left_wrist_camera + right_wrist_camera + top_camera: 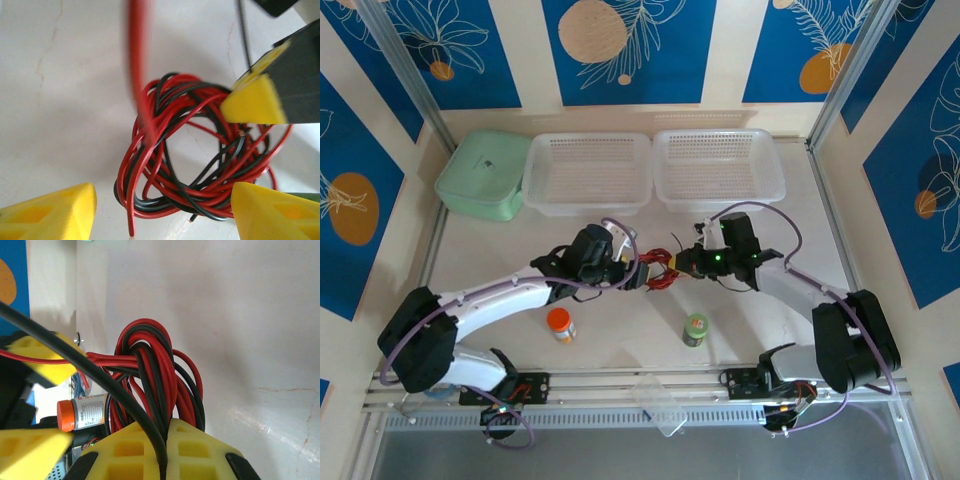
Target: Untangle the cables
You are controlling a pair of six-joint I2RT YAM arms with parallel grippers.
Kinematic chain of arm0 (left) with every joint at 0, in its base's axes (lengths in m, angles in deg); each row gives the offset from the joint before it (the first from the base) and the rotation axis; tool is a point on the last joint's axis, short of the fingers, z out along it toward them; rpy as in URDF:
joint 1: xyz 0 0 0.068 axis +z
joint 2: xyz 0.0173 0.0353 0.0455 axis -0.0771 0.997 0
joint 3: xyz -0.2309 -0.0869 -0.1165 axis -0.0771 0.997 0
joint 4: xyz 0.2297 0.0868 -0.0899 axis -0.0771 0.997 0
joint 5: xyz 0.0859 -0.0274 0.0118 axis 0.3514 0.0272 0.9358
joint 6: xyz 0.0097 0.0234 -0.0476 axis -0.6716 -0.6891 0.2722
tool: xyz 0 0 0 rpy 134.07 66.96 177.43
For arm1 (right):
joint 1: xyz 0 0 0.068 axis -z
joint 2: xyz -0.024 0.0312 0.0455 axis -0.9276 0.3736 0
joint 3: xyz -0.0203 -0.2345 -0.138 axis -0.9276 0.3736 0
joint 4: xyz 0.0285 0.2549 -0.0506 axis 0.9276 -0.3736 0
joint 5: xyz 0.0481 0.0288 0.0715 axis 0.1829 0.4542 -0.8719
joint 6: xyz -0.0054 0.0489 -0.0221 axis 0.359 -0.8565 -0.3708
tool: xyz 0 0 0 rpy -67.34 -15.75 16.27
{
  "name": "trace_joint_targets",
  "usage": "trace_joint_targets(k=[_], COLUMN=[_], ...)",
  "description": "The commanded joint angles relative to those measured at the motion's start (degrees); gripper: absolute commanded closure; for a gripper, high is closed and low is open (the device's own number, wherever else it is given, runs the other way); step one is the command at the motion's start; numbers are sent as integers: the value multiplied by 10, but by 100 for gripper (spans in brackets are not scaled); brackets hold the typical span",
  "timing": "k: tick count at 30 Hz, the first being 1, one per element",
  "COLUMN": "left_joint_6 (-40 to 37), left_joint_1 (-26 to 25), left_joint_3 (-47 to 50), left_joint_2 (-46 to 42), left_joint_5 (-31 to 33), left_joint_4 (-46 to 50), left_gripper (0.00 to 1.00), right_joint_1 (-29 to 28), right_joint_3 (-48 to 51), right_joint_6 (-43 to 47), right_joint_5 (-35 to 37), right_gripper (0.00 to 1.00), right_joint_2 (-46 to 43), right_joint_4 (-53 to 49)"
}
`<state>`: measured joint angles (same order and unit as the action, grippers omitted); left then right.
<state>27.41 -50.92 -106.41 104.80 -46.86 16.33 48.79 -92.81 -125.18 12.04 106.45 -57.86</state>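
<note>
blurred red cable [136, 70], orange-capped bottle [85, 412] half hidden behind cables [150, 365]

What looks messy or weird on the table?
The red and black cables are bunched into one tangled clump mid-table, pinched by the right tool; the left tool is open beside it. Nothing looks spilled.

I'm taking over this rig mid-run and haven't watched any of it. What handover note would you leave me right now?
Left gripper: jaws open over the cables, gripping nothing.
Right gripper: shut on the cables, pinching a bunch of red and black strands.
Cables: one red-and-black coil at mid-table, between the two grippers.
Done: nothing separated yet; the strands are wound together.
Left: probably take one strand with the left gripper, draw it out of the coil, then do the rest.
</note>
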Motion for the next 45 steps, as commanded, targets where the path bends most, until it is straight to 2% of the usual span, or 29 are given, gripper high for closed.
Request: trace_joint_targets(k=[1, 4, 12, 18, 20, 22, 26, 30, 32, 38, 40, 45], left_joint_6=[30, 23, 40, 71, 75, 77, 74, 77, 84, 100, 100, 49], left_joint_1=[7, 14, 19, 20, 20, 19, 24, 32, 37, 40, 41, 41], left_joint_3=[27, 44, 79, 84, 82, 83, 90, 103, 108, 92, 83, 56], left_joint_2=[6, -3, 31, 82, 87, 84, 61, 30, 19, 5, 4, -3], left_joint_5=[-20, -38, -182, -212, -215, -216, -212, -228, -247, -315, -324, -307], left_joint_4=[-25, -61, -236, -319, -329, -335, -330, -345, -362, -383, -375, -275], left_gripper=[29, 28, 28, 33, 43, 68, 100, 100, 100, 100, 100, 100], right_joint_1=[10, 20, 23, 22, 22, 25, 36, 49, 53, 47, 29, -20], right_joint_3=[-8, -12, -7, -7, -7, -5, 10, 43, 48, 25, 3, -68], right_joint_6=[31, 47, 55, 55, 55, 50, 13, -50, -62, -18, 20, 106], right_joint_5=[-38, -62, -95, -102, -100, -102, -122, -152, -153, -92, -46, 47], right_gripper=[100, 100, 100, 100, 100, 100, 100, 100, 100, 100, 100, 81], right_joint_2=[-25, -32, -39, -49, -55, -60, -65, -62, -56, -37, -37, -47], right_joint_4=[-25, -39, -31, -32, -35, -33, 1, 75, 79, -24, -86, -225])
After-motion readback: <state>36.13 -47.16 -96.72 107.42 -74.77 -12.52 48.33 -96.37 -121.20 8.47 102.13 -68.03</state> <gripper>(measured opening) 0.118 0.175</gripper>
